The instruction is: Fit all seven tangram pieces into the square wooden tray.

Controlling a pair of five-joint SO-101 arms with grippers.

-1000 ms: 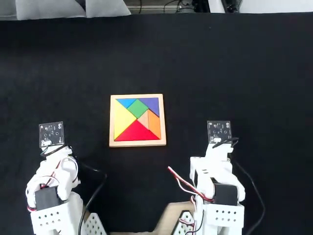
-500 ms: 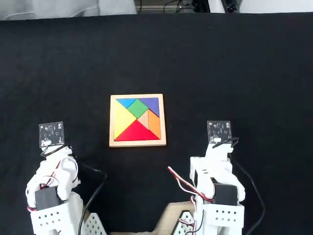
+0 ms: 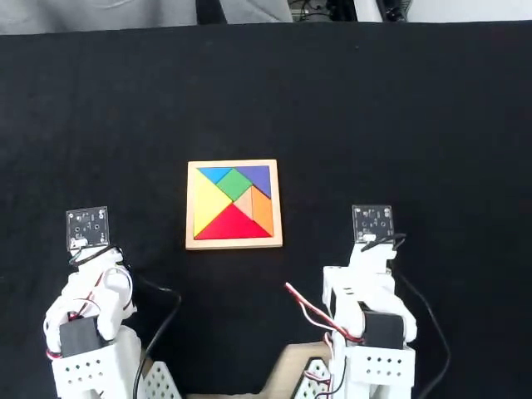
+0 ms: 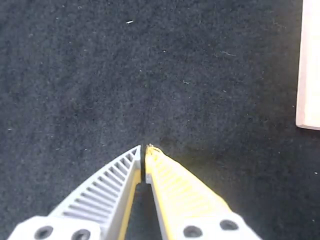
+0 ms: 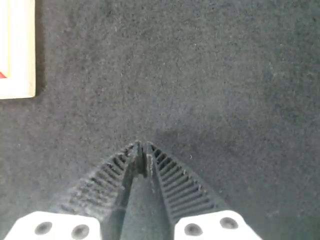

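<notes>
The square wooden tray (image 3: 190,204), filled with coloured tangram pieces (image 3: 214,206), lies around the middle of the black table (image 3: 391,108), while the left gripper (image 4: 144,150) and the right gripper (image 5: 141,148), nearer its front edge, are both pressed together.

Seven tangram pieces (image 3: 233,224), one tray (image 3: 233,243), two arms (image 3: 366,287)

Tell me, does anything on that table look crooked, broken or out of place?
Nothing stands out. The pieces fill the tray with no gaps showing. The left claw and the right claw are shut over the bare table.
</notes>
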